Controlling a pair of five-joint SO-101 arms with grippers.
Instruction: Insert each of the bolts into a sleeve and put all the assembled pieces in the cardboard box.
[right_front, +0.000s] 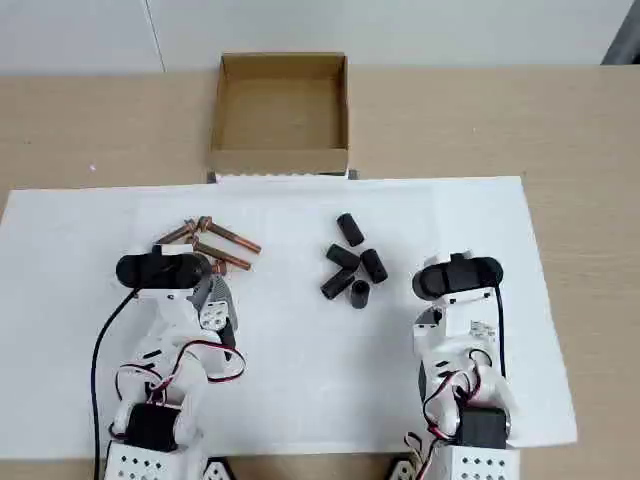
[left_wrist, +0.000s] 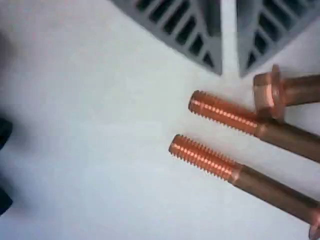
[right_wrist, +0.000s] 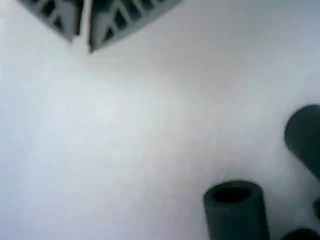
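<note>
Just ahead of the left pincer (left_wrist: 230, 67) we see the copper bolts (left_wrist: 235, 116) lying loose on white paper (right_front: 80, 300). Its jaws are all but closed on nothing (only a slit between them). The right pincer (right_wrist: 82, 42) stands likewise, with the black sleeves (right_wrist: 234, 207) near it. Beyond both pincers sits the box (right_front: 280, 160).

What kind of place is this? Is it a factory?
Probably a small robotics workbench, not a factory: two little robot arms sit at a wooden table, with copper bolts and black sleeves on a white sheet and a cardboard box beyond it.
</note>
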